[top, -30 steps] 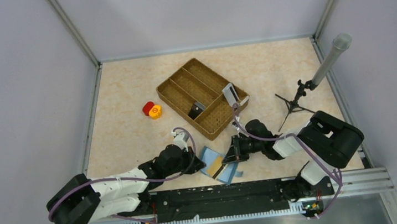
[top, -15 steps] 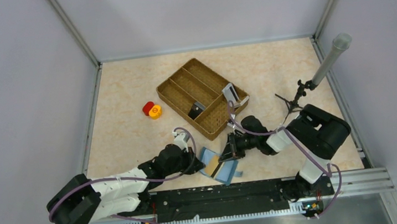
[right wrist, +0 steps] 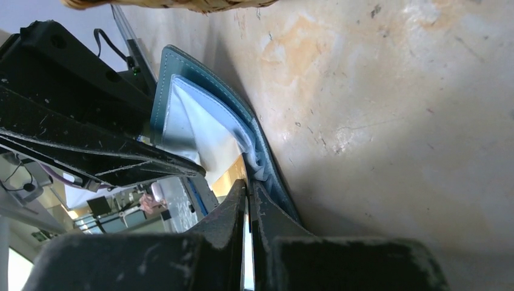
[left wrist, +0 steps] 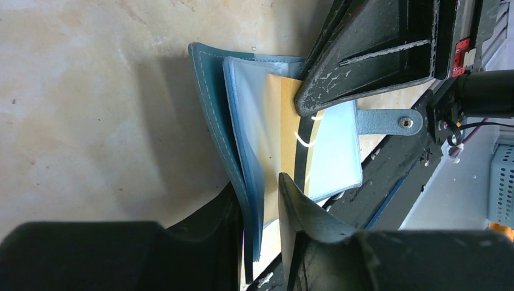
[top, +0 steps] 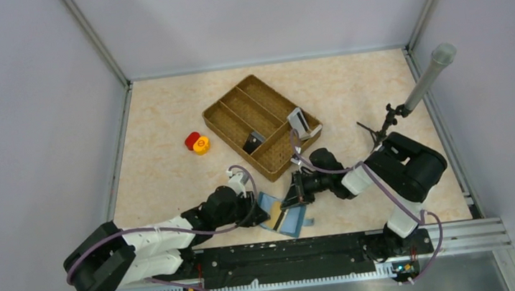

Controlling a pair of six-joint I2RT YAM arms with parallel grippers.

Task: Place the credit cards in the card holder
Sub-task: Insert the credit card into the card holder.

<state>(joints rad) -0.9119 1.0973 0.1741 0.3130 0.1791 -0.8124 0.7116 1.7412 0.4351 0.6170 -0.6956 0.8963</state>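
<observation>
Card holder (left wrist: pixel 209 121): teal, stitched, clear glossy sleeves splayed | tan card (left wrist: pixel 276 151): flat, black-edged, pinched in closed right gripper (right wrist: pixel 247 191) | left gripper (left wrist: pixel 257 185): fingers parted astride left flap

I could read no words, numbers or brand names anywhere. A small red label (left wrist: pixel 462 50) on my right gripper (right wrist: pixel 247 187) was too fine to make out, and the yellow round piece (top: pixel 201 145) bore a red mark I could not decipher.
</observation>
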